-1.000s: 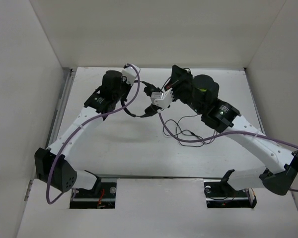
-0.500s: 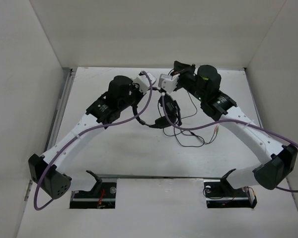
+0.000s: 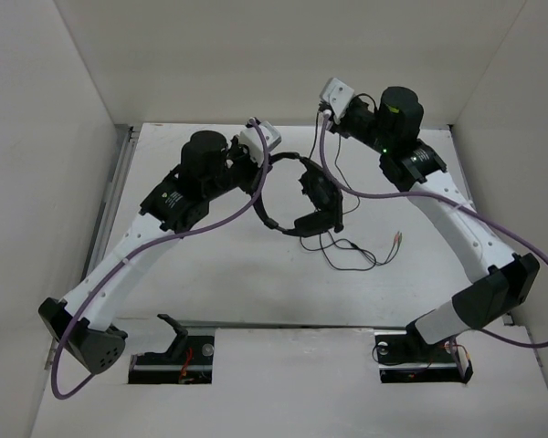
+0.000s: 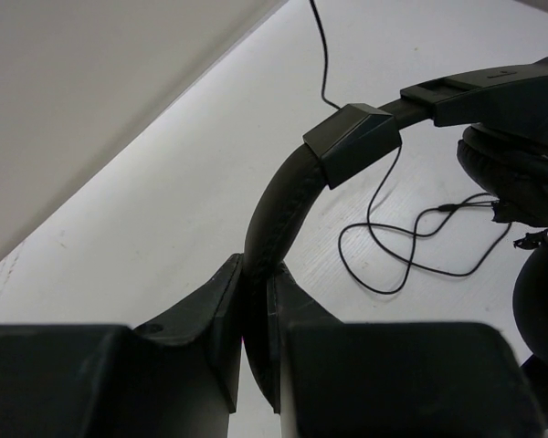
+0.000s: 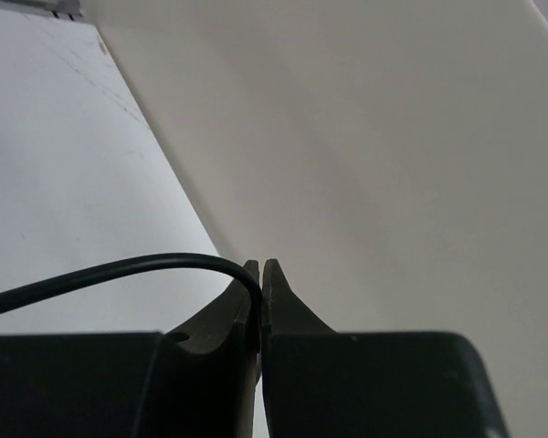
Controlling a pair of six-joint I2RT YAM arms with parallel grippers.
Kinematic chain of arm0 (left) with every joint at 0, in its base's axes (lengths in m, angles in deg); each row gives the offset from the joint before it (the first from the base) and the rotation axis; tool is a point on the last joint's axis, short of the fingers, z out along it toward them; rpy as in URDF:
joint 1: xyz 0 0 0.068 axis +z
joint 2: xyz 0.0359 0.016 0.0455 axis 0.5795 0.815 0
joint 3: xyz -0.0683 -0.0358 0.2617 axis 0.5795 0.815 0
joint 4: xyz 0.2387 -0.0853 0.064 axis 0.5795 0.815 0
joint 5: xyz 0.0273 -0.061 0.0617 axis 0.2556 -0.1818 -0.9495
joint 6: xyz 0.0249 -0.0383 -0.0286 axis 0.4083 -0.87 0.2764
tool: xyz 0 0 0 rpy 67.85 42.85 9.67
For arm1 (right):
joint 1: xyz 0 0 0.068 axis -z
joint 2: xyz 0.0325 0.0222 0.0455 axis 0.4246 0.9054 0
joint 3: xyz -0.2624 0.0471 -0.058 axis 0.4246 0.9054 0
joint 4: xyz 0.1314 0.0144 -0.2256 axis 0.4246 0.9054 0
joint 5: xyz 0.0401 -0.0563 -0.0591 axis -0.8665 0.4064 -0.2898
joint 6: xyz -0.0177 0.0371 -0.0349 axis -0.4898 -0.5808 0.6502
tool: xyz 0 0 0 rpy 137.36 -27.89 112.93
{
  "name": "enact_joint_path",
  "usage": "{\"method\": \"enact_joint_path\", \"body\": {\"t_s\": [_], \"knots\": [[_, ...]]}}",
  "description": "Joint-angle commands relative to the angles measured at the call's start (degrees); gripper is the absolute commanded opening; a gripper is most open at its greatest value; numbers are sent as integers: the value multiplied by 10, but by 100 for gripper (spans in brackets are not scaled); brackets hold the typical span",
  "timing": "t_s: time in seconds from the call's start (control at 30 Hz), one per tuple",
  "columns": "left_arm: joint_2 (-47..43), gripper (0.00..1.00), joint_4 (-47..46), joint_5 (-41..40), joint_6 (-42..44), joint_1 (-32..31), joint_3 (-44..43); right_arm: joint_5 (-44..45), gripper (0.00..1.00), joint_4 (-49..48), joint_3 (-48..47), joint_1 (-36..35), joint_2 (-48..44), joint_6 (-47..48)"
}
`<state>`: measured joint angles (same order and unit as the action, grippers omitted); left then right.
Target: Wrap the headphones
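The black headphones [image 3: 312,197] hang just above the middle of the table, their earcup [image 4: 519,173] at the right of the left wrist view. My left gripper [image 3: 261,166] is shut on the padded headband [image 4: 281,203], which runs up out of the jaws [image 4: 256,278]. My right gripper [image 3: 322,109] is raised near the back wall and is shut on the thin black cable [image 5: 119,268], which curves in from the left between its fingertips [image 5: 260,278]. The rest of the cable [image 3: 349,252] lies in loose loops on the table, ending in two small coloured plugs [image 3: 398,239].
White walls close in the table at the back [image 3: 283,64] and on both sides. Thick purple robot cables [image 3: 256,187] loop from each arm, and one crosses in front of the headphones. The right gripper is close to the back wall.
My right gripper has moved back toward the wall, drawing the cable with it. The left gripper has carried the headband to the right, and the headphones have turned.
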<state>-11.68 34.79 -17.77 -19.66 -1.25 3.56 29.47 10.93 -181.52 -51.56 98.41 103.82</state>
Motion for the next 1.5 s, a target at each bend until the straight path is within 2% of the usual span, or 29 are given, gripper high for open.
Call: {"method": "enact_joint_path", "body": {"t_s": [0.0, 0.43, 0.93, 1.47], "knots": [[-8, 0, -17, 45, -27, -5, -42, -41, 0, -6, -40, 1, 12, -77], [21, 0, 3, 57, -3, -26, -81, -35, 0, 7, -35, -13, 46, -83], [35, 0, 25, 64, 16, -38, -82, -27, 0, 8, -45, -35, 55, -78], [20, 0, 41, 65, 11, -13, -136, -19, 0, -8, 4, 4, 54, -94]]}}
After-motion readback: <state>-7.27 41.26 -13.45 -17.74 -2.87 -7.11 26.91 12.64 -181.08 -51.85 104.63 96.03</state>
